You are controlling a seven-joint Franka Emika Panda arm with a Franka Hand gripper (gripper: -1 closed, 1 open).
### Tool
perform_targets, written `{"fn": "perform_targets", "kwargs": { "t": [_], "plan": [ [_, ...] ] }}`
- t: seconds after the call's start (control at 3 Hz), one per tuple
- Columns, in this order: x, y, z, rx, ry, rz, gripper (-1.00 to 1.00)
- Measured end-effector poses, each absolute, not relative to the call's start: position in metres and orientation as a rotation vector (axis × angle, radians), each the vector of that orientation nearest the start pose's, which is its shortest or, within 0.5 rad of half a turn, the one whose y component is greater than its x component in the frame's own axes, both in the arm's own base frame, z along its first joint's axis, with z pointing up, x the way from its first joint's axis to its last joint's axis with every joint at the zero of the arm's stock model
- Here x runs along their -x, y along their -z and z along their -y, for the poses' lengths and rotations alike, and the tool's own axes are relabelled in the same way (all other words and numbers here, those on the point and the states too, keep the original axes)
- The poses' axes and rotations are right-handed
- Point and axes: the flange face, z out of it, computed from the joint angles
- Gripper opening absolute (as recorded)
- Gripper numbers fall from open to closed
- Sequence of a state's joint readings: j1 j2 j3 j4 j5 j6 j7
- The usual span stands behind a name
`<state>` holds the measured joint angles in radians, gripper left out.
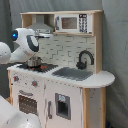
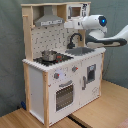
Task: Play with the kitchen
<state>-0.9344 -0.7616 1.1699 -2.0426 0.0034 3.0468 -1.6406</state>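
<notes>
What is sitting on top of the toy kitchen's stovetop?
A small metal pot stands on the stovetop, seen in both exterior views. Its inside cannot be seen, and the burner beneath it is covered.

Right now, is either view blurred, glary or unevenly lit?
In the first exterior view the whole frame is soft; the arm blurs most, and the kitchen is evenly lit. In the second exterior view focus is similarly soft, the white front is bright without glare, and shadow sits under the hood.
</notes>
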Motion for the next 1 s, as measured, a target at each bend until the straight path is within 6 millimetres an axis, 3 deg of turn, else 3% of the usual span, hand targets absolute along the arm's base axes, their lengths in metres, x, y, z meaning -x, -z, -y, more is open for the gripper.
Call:
{"fn": "perform_targets", "kwargs": {
  "t": [1.0],
  "plan": [
    [-0.382,-0.653,-0.344,-0.759,-0.585,-1.523,1.0]
  ]
}}
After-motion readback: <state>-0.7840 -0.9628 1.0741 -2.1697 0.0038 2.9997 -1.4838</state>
